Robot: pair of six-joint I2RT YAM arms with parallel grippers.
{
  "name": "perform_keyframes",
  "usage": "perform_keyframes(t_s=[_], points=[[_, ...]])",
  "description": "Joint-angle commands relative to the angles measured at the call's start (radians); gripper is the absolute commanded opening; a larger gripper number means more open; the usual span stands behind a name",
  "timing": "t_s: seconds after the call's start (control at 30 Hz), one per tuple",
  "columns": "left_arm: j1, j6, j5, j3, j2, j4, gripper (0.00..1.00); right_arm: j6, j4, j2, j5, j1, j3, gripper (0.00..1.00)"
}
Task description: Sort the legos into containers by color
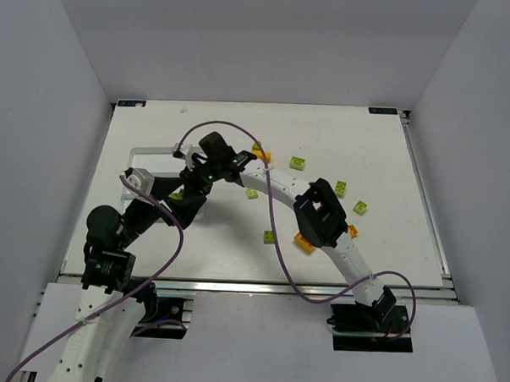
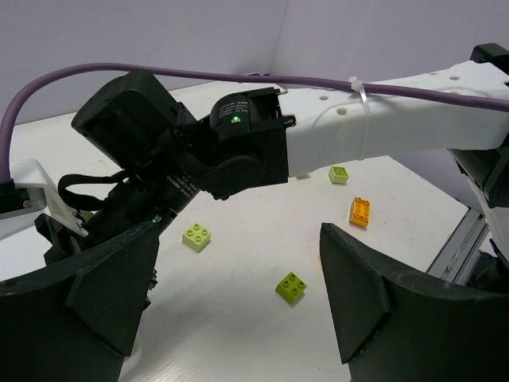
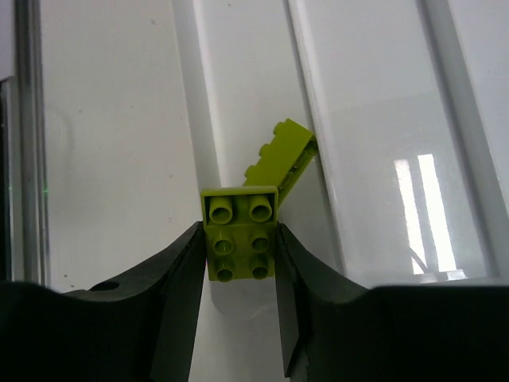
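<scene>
Grey walls close round a white desk point(image 1: 342, 136), with the white tray point(image 1: 147, 152) toward the upper left of the overhead frame. The right arm stretches across to it. The right tool point(image 3: 238, 248) is clamped on a lime green brick point(image 3: 238, 211), studs facing the wrist camera, at the centre of that view. Just beyond, a second green brick point(image 3: 280, 155) lies tilted against a thin tray wall point(image 3: 302, 119), in what looks like the same compartment the held one hangs over.

The left tool point(image 2: 238, 318) stands wide and empty at the bottom of its own view. A loose green brick point(image 2: 196, 235) and an orange brick point(image 2: 359, 211) sit on the desk ahead of it.

To my eye this is the drop-off of a green piece. The next move calls for a small descent between the two walls, then spreading the fingers so the brick falls flat beside its leaning mate rather than perching on a wall. Most of the sorting lies ahead: several bricks are scattered across the centre and right of the overhead frame. The two arms are crowded together, so the right one needs a clear way out.
</scene>
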Motion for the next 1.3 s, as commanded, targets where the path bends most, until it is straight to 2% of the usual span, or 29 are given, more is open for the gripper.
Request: perform_keyframes(t_s=[0.0, 0.03, 0.07, 0.1, 0.23, 0.33, 0.4, 0.43, 0.47, 0.5, 0.53, 0.57, 0.6, 0.67, 0.73, 0.77, 0.8, 0.83, 0.87, 0.9, 0.93, 0.97, 1.0, 1.03, 1.1, 1.13, 1.17, 1.2, 1.27], points=[[0.005, 0.005, 0.021, -0.003, 0.008, 0.014, 0.92, -0.010, 0.035, -0.004, 0.066, -0.009, 0.022, 0.42], [0.005, 0.007, 0.022, -0.003, 0.009, 0.014, 0.91, -0.017, 0.025, -0.007, 0.066, -0.005, 0.022, 0.48], [0.005, 0.007, 0.024, -0.003, 0.014, 0.014, 0.92, -0.028, 0.019, -0.010, 0.063, -0.006, 0.013, 0.58], [0.005, 0.007, 0.022, -0.002, 0.017, 0.013, 0.92, -0.033, 0.015, -0.022, 0.053, -0.008, 0.007, 0.61], [0.005, 0.004, 0.025, 0.001, 0.028, 0.010, 0.92, -0.039, 0.008, -0.078, 0.033, -0.011, -0.036, 0.66], [0.005, -0.002, 0.028, 0.000, 0.035, 0.011, 0.88, -0.051, -0.001, -0.141, 0.033, -0.017, -0.084, 0.64], [0.005, -0.012, 0.034, -0.003, 0.045, 0.013, 0.79, -0.059, -0.030, -0.224, 0.062, -0.028, -0.156, 0.51], [0.005, -0.022, 0.045, -0.003, 0.054, 0.014, 0.58, -0.062, -0.033, -0.266, 0.082, -0.052, -0.203, 0.41], [0.005, -0.028, 0.079, -0.003, 0.066, 0.051, 0.44, -0.060, -0.018, -0.312, 0.156, -0.065, -0.258, 0.04], [0.005, -0.042, 0.099, -0.003, 0.096, 0.057, 0.31, -0.010, -0.002, -0.414, 0.218, -0.075, -0.394, 0.00], [0.005, -0.050, 0.112, -0.002, 0.118, 0.065, 0.16, 0.031, 0.022, -0.470, 0.273, -0.129, -0.465, 0.00], [0.005, -0.065, 0.145, 0.003, 0.146, 0.080, 0.12, 0.068, 0.051, -0.574, 0.331, -0.153, -0.536, 0.00], [0.005, -0.090, 0.162, 0.007, 0.178, 0.085, 0.12, 0.098, 0.056, -0.617, 0.321, -0.181, -0.599, 0.00], [-0.016, -0.114, 0.191, 0.026, 0.282, 0.092, 0.14, 0.127, 0.030, -0.740, 0.248, -0.300, -0.751, 0.00], [-0.029, -0.151, 0.205, 0.043, 0.392, 0.082, 0.29, 0.110, 0.009, -0.817, 0.185, -0.382, -0.870, 0.00], [-0.057, -0.171, 0.214, 0.044, 0.429, 0.091, 0.46, 0.065, -0.001, -0.890, 0.139, -0.408, -0.901, 0.28], [-0.073, -0.188, 0.188, 0.059, 0.457, 0.076, 0.54, 0.046, -0.021, -0.926, 0.116, -0.475, -0.932, 0.44], [-0.094, -0.197, 0.168, 0.064, 0.512, 0.060, 0.60, 0.015, -0.024, -0.961, 0.097, -0.497, -0.988, 0.72], [-0.149, -0.205, 0.145, 0.070, 0.534, 0.036, 0.68, 0.009, -0.028, -1.021, 0.071, -0.519, -1.013, 0.82], [-0.183, -0.222, 0.075, 0.084, 0.561, 0.028, 0.71, 0.009, -0.025, -1.050, 0.053, -0.570, -1.036, 0.87], [-0.220, -0.228, 0.038, 0.092, 0.618, -0.028, 0.72, 0.013, -0.016, -1.093, -0.004, -0.589, -1.087, 0.89], [-0.299, -0.235, -0.004, 0.102, 0.646, -0.051, 0.73, 0.027, -0.009, -1.113, -0.028, -0.626, -1.115, 0.89], [-0.340, -0.254, -0.109, 0.128, 0.679, -0.076, 0.75, 0.045, 0.049, -1.130, -0.071, -0.663, -1.148, 0.86], [-0.378, -0.259, -0.154, 0.142, 0.713, -0.120, 0.77, 0.037, 0.051, -1.153, -0.102, -0.680, -1.167, 0.73], [-0.495, -0.294, -0.272, 0.176, 0.805, -0.173, 0.80, 0.020, -0.004, -1.167, -0.093, -0.736, -1.140, 0.55], [-0.530, -0.306, -0.380, 0.216, 0.834, -0.215, 0.80, 0.021, -0.001, -1.181, -0.102, -0.752, -1.136, 0.33], [-0.562, -0.335, -0.427, 0.237, 0.897, -0.234, 0.80, 0.030, 0.007, -1.188, -0.108, -0.772, -1.150, 0.26], [-0.629, -0.350, -0.479, 0.260, 0.925, -0.251, 0.82, 0.033, 0.021, -1.199, -0.122, -0.786, -1.159, 0.22], [-0.689, -0.392, -0.646, 0.349, 1.026, -0.324, 0.83, 0.033, 0.024, -1.225, -0.119, -0.810, -1.173, 0.22]])
